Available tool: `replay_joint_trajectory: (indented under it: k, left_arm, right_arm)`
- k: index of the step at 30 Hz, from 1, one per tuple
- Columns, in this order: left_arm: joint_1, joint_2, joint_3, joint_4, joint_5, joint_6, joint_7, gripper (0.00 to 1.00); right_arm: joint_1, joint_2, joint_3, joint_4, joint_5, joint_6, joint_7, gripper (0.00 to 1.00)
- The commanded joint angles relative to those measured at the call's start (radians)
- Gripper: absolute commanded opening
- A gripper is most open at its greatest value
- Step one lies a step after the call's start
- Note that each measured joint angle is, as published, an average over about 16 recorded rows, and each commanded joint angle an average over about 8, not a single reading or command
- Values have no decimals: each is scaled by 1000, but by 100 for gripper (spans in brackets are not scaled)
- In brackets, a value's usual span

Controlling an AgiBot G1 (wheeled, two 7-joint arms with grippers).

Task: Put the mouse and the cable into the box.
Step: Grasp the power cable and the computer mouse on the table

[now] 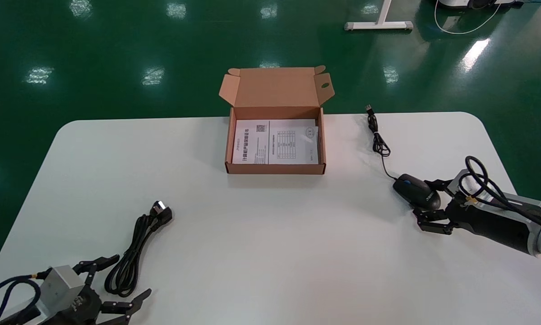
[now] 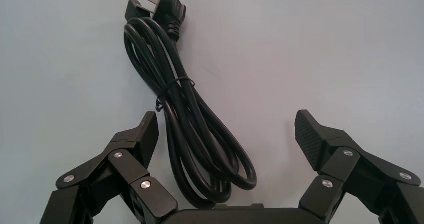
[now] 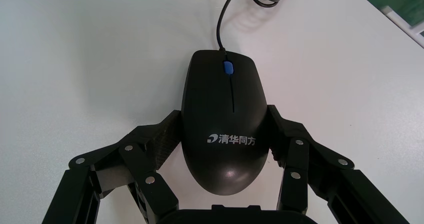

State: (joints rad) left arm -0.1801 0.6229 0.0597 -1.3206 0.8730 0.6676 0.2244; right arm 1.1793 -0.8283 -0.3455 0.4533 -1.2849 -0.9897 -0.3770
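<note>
Brown cardboard forms the box [image 1: 275,169], which stands open at the far middle of the white table [image 1: 270,243], its lid [image 1: 277,86] tipped back and upright and printed leaflets [image 1: 275,143] lying flat on its bottom. We see neither of the task's things inside it. Well to the right of the box, near the table's right edge, the black mouse [image 1: 417,190] [image 3: 225,119] rests on the tabletop, and its thin cord [image 1: 378,141] [image 3: 226,19] runs away toward the far edge, where it is bunched into a small tangle. We find the right gripper [image 1: 426,203] [image 3: 223,129] low at the mouse's rear end with one finger on each side; its ribbed pads [image 3: 167,136] are closing on both flanks (the right wrist view shows hardly any gap on either side), but it is not yet clamped on the mouse. At the near left corner lies the power cable [image 1: 132,253] [image 2: 200,134], coiled in a long bundle and tied round its middle, with its plug [image 1: 161,212] [image 2: 162,6] pointing toward the box. We note the left gripper [image 1: 130,276] [image 2: 226,121] over the near end of that coil, fingers spread wide apart, and the loop lies between them, closer to one fingertip than to the other. Beyond the table the floor [image 1: 117,54] is glossy green.
</note>
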Motion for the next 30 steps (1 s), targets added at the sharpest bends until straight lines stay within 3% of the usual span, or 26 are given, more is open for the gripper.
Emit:
replay_joint_trajectory:
  k: [1, 30]
  left_arm:
    - [-1, 3, 0, 0, -1, -1, -1, 2]
    - [0, -1, 0, 0, 0, 0, 2, 0]
  right_arm:
    - [0, 0, 0, -1, 0, 0, 0, 0]
    - [0, 0, 0, 1, 0, 0, 0, 0]
